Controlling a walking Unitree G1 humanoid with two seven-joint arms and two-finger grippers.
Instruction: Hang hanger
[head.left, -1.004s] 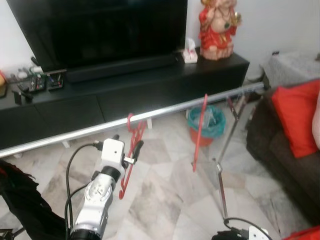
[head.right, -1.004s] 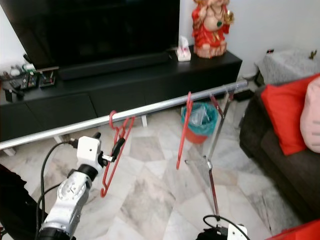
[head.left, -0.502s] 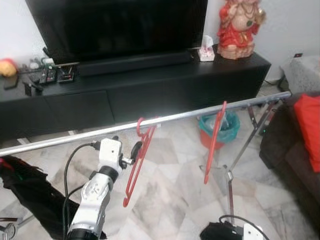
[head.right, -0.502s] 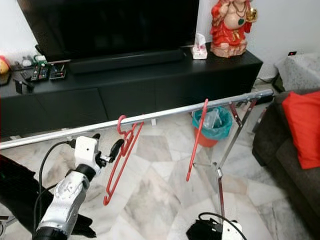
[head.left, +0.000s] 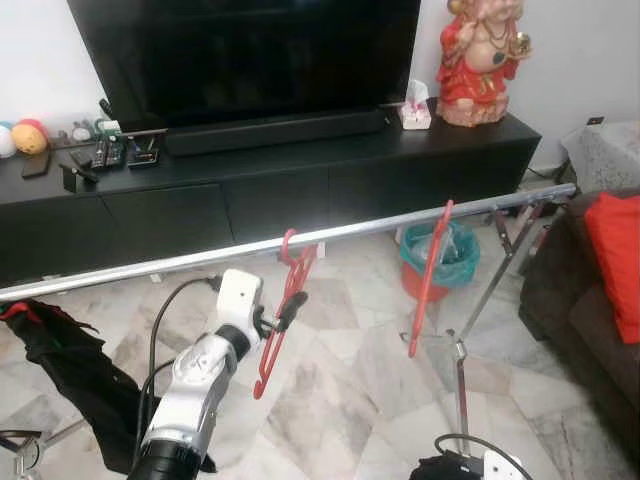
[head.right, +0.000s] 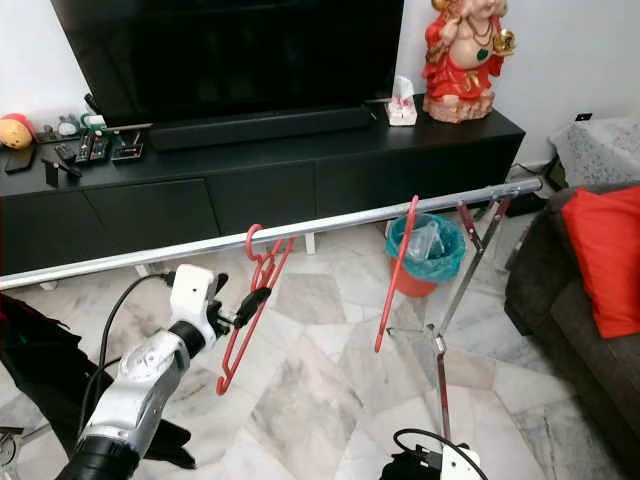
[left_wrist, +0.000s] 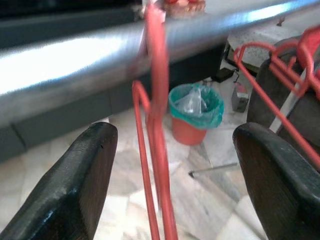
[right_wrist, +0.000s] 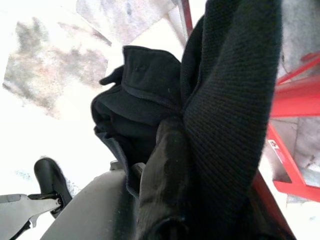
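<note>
Left eye view: a silver rail (head.left: 200, 257) runs across the room from near left to far right, carried at its right end on a folding metal stand (head.left: 470, 300). Beyond it stands a long black TV cabinet (head.left: 300, 170) bearing a television (head.left: 250, 50), a red figurine (head.left: 478, 55) and a tissue box (head.left: 414, 108). A teal-lined bin (head.left: 438, 258) sits on the marble floor (head.left: 340, 390) behind the rail; a dark sofa with one red cushion (head.left: 615, 260) is at right; a black garment (head.left: 70, 360) hangs at near left.

Count: two red hangers on the rail, one rail, one bin.

The left hanger (head.left: 283, 310) hangs by its hook from the rail. The left gripper (head.left: 281, 312) is level with its upper body, fingers (left_wrist: 75, 185) spread wide, released, the hanger between them without visible contact. The second hanger (head.left: 428, 275) hangs further right, well apart. In the right wrist view, the right gripper (right_wrist: 165, 165) is shrouded in black cloth; its state cannot be determined.
</note>
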